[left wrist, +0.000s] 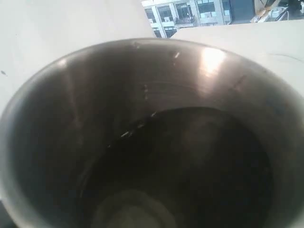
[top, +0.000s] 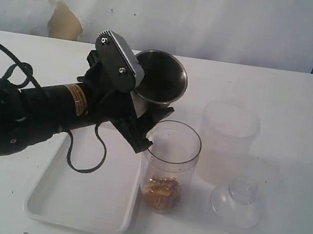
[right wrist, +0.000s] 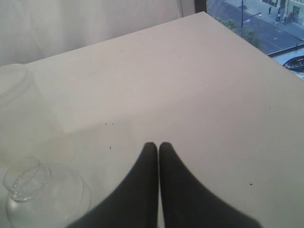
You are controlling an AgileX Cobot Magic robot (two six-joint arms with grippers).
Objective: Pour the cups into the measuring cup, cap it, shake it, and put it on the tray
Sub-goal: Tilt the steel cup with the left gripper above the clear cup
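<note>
My left gripper (top: 142,115) is shut on the steel tumbler (top: 161,76), one of the cups, and holds it tilted just above and behind the rim of the clear measuring cup (top: 169,165). The measuring cup stands upright on the table with golden-brown pieces at its bottom. In the left wrist view the tumbler's dark inside (left wrist: 156,142) fills the picture and hides the fingers. The white tray (top: 72,210) lies on the table under my left arm, left of the measuring cup. My right gripper (right wrist: 158,145) is shut on nothing above bare table and is out of the exterior view.
A frosted milky container (top: 228,140) stands right of the measuring cup. A clear dome lid with a knob (top: 238,203) rests in front of it, also in the right wrist view as the dome lid (right wrist: 28,183). The table's far edge (right wrist: 247,45) runs past the right gripper.
</note>
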